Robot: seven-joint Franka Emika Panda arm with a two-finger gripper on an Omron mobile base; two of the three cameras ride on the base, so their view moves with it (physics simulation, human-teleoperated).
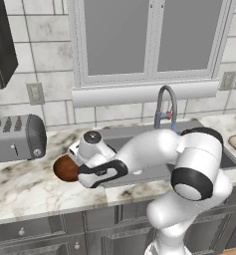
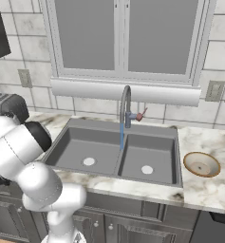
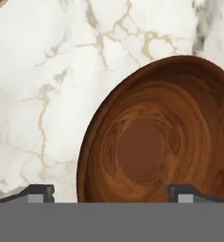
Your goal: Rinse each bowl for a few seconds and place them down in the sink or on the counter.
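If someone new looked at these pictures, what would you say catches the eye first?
Most striking is the white arm bent low over the marble counter left of the sink, its open gripper just above the reddish-brown wooden bowl. Next, a thin blue stream runs from the gooseneck faucet toward the divider between the basins. The pale tan bowl sits alone on the counter right of the sink.

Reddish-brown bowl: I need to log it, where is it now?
The reddish-brown bowl sits on the marble counter left of the sink, below the toaster.

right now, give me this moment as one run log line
fingers: open, straddling near rim of brown bowl | brown bowl: on counter, left of sink | tan bowl: counter right of sink | faucet: running
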